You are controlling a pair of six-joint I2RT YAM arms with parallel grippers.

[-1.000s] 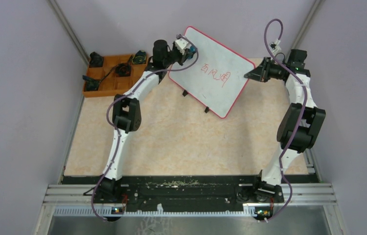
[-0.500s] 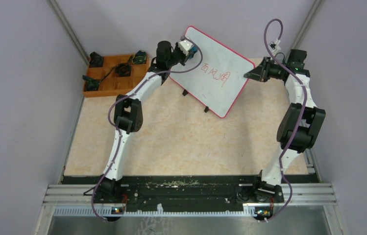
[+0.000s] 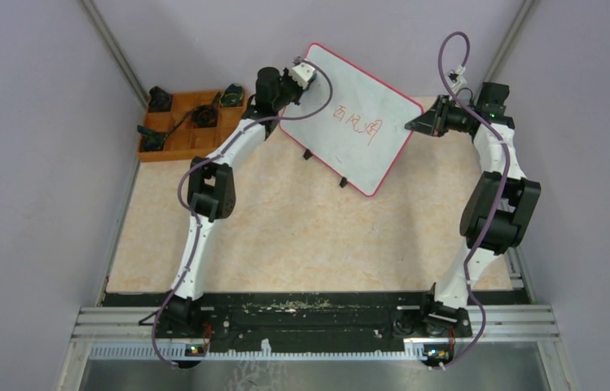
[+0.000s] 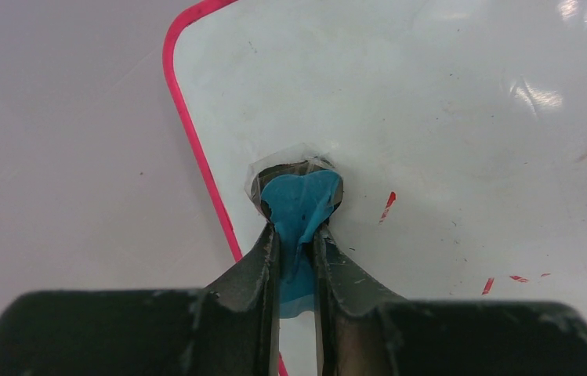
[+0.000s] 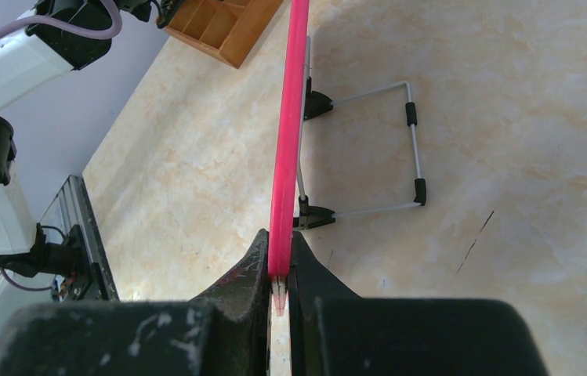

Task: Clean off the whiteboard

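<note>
On the whiteboard (image 3: 366,163), the red characters (image 3: 356,126): three, handwritten in a row, too small to read from above. In the orange tray (image 3: 173,154), far left corner of the bench, the dark items (image 3: 203,116): too small to identify. Lower end of the blue pad (image 4: 299,200): hidden between the fingers of the left gripper (image 4: 296,229). Right wrist view: whiteboard edge-on, face hidden.

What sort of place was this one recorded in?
Most likely a lab robot cell: plain panel walls box in a beige table, the left arm and right arm are bolted to an aluminium rail, and a whiteboard serves as prop.
</note>
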